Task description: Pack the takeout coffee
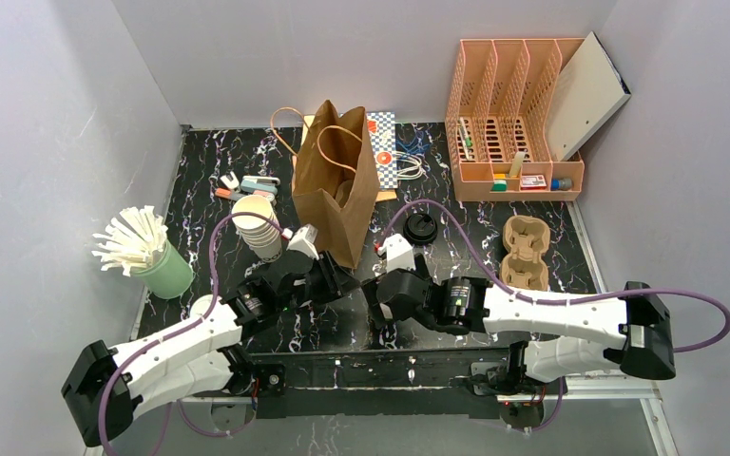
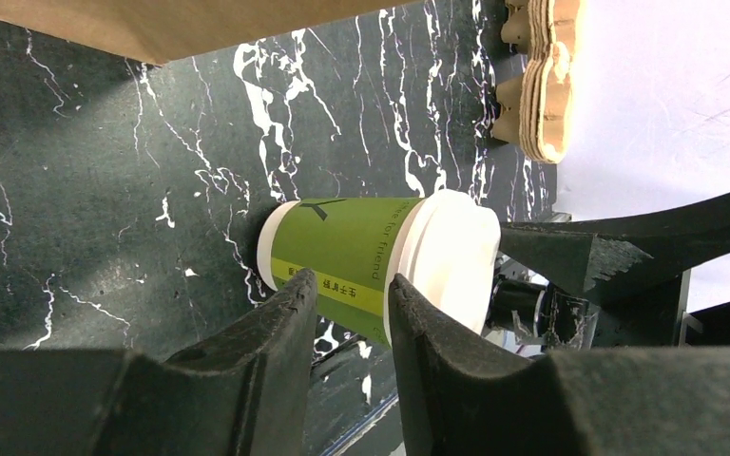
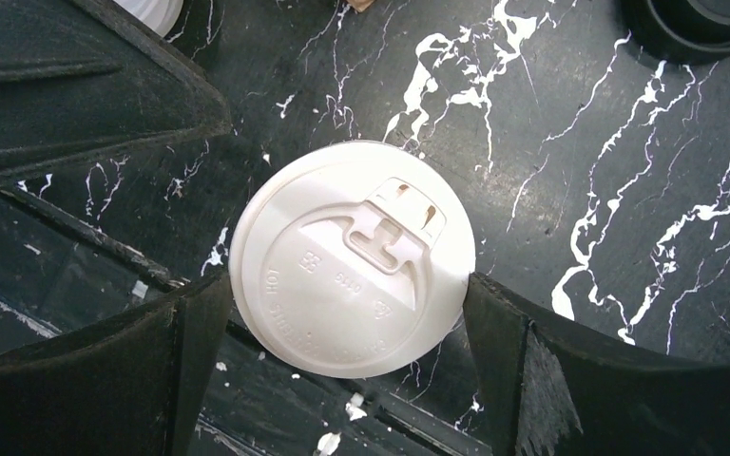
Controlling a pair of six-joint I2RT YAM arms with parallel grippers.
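The green-sided cup [image 2: 342, 252] with a white sip lid [image 3: 352, 256] stands near the table's front edge, between my two grippers. My right gripper [image 3: 347, 304] straddles it from above, its fingers [image 3: 200, 332] open on both sides of the lid rim. My left gripper [image 2: 352, 285] is open, its fingertips just short of the cup's side. In the top view the cup is hidden under the right gripper [image 1: 382, 294], beside the left gripper [image 1: 331, 280]. A white lid [image 1: 201, 306] by the left arm seems to be the pale cream cup's.
An open brown paper bag [image 1: 335, 185] stands just behind the grippers. A cardboard cup carrier [image 1: 525, 252] lies right, a loose black lid [image 1: 420, 228] beside the bag. Stacked lidless cups [image 1: 259, 223] and a green holder of stirrers [image 1: 157, 261] stand left. An orange organizer [image 1: 513, 123] is back right.
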